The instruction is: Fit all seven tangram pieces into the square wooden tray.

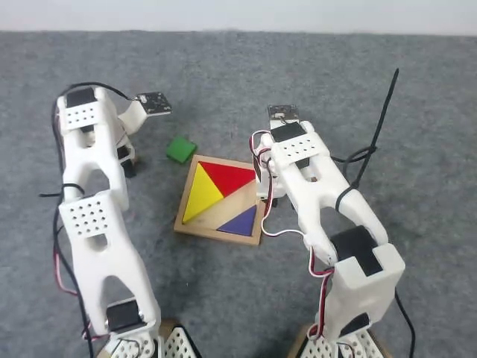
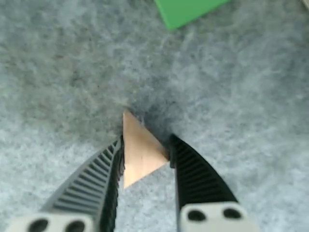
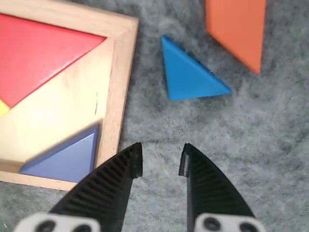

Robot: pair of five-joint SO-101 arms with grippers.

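While your left tool [image 2: 144, 145] is grasping tan triangle [image 2: 138, 162] near green piece [image 2: 186, 9], your right tool [image 3: 160, 159] is hanging released beside tray [image 3: 119, 92], near blue triangle [image 3: 186, 75].

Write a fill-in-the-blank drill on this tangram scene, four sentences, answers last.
The left tool is shut on a pale piece shaped like a ____.
In the wooden tray, the red triangle borders a ____ one.
The green piece lies ____ the tray.
The right tool hangs ____ beside the tray.
Answers: triangle; yellow; outside; open.
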